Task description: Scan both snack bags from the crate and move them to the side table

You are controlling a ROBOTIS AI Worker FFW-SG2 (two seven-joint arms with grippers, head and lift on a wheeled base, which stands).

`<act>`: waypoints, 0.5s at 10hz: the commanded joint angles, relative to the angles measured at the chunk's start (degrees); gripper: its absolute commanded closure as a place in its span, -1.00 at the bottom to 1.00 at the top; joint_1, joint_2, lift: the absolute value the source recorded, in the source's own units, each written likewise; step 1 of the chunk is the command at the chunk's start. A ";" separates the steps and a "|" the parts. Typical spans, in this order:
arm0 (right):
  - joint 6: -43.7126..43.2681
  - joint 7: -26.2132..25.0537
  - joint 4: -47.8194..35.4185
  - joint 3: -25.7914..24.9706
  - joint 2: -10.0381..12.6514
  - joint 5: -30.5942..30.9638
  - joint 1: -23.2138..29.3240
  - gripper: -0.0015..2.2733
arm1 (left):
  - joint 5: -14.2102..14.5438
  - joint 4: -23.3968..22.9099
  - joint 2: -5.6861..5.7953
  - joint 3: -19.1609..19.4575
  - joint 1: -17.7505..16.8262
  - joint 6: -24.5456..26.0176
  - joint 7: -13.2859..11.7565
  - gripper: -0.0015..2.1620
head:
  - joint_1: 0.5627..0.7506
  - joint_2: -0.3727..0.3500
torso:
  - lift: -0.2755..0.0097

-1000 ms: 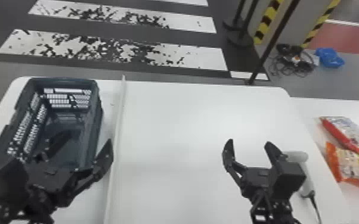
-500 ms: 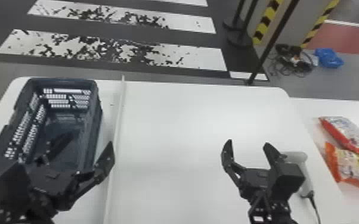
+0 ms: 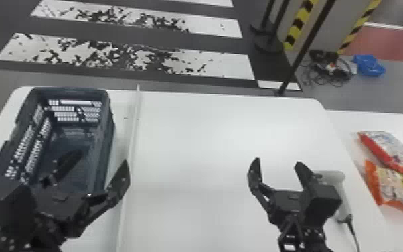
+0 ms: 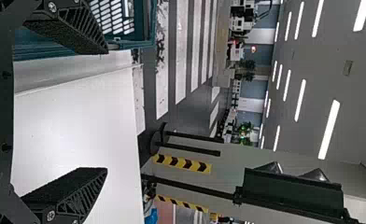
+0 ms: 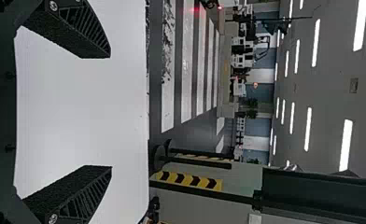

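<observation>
both snack bags (image 3: 395, 152) lie on the side table (image 3: 378, 120) at the robot's two o'clock, crate (image 3: 107, 134) at ten; moving looks finished, scanning i can't confirm. the left gripper (image 3: 103, 159) and right gripper (image 3: 277, 162) gape empty.

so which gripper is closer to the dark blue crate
Left. The left gripper hovers at the crate, one finger over its opening; the right gripper hovers well away, near the white corded scanner.
</observation>
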 commanded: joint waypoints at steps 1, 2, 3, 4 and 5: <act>0.00 -0.01 0.25 0.00 0.05 0.00 -0.07 -0.93 | 0.00 0.08 -0.06 -0.01 0.00 0.00 0.08 -0.90 | 0.41 -0.43 | 0.40; -0.17 -0.01 0.43 0.00 0.05 0.00 -0.07 -0.93 | 0.00 0.08 -0.06 -0.01 0.00 0.00 0.17 -0.90 | 0.41 -0.43 | 0.40; -0.17 -0.01 0.43 0.00 0.05 0.00 -0.07 -0.93 | 0.00 0.16 -0.06 0.08 0.00 0.00 0.25 -0.90 | 0.41 -0.43 | 0.40; -0.17 -0.01 0.60 0.00 0.05 0.00 -0.07 -0.93 | 0.00 0.34 -0.06 0.08 -0.09 0.00 0.25 -0.90 | 0.41 -0.43 | 0.40; -0.17 -0.01 0.78 0.00 0.05 0.00 -0.15 -0.93 | 0.00 0.52 -0.06 0.08 -0.18 0.00 0.25 -0.90 | 0.41 -0.42 | 0.40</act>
